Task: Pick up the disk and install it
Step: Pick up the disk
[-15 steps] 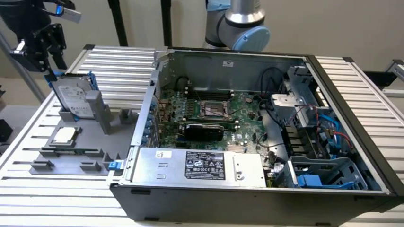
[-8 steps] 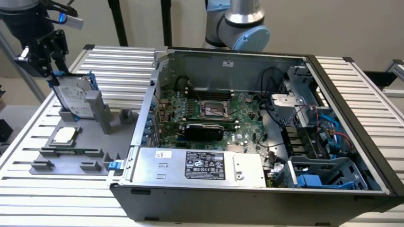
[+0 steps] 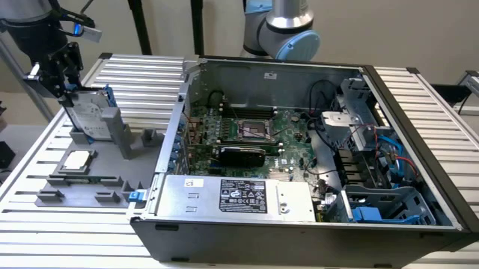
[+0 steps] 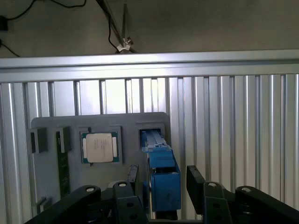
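Claw: you see the black two-fingered claw [image 3: 67, 92] [image 4: 163, 173] released, its jaws spread wide and grasping nothing; in the wrist view the fingers [image 4: 196, 181] stand one on each side of the blue frame; a gap shows beside one finger; the other stands just beside the frame, and you cannot tell whether it touches.
Disk: the flat silver-grey disk [image 3: 88, 115] [image 4: 164, 191] with a white label, clipped in a bright blue plastic carrier frame, stands on edge in a slot of the fixture, between the open jaws; in the exterior view it is at the far left, well apart from the case.
Fixture: a moulded grey plastic fixture plate [image 3: 90, 188] [image 4: 46, 182] lies flat on the tabletop; grey posts rise beside the disk.
Chip: a small square silver processor chip [image 3: 77, 161] [image 4: 99, 147] lies flat in a recess of the fixture, near the disk's slot.
Tabletop: a ribbed aluminium tabletop [image 3: 45, 235] [image 4: 233, 140] carries the fixture and the case.
Case: an open dark grey computer case [image 3: 419, 140] lies on its side, to the exterior view's right of the fixture; inside you see a green motherboard [image 3: 247, 134]; a large grey power-supply box with a black label [image 3: 239, 196] sits along the near wall.
Arm: a grey-and-blue arm joint [image 3: 288, 33] rises behind the case.
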Robot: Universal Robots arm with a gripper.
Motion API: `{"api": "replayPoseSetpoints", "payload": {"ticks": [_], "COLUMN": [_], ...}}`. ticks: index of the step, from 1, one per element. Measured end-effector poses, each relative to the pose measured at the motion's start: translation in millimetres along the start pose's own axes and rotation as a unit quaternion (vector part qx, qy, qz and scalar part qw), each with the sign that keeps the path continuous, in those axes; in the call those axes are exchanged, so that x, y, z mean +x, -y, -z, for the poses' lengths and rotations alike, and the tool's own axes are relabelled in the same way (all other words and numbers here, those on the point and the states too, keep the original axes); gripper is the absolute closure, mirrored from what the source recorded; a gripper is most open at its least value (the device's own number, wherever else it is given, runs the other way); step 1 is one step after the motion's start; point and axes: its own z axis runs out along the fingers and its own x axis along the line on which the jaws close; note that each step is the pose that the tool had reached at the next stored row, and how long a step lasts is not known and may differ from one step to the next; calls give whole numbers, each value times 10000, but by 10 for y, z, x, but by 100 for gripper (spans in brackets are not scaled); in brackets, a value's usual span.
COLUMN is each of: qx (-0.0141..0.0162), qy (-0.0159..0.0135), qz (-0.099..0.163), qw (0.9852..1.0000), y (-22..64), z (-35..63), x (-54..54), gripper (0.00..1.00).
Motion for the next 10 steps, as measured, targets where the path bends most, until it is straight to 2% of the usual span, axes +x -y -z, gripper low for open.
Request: {"api": "replayPoseSetpoints", "payload": {"ticks": [4, 10], "qx": [-1, -2], "qy": [-1, -5], "qz": [37, 122], "qw": [10000, 9999], "y": [-4, -12], "z": [-63, -103], "x": [1, 2], "gripper": [46, 46]}}
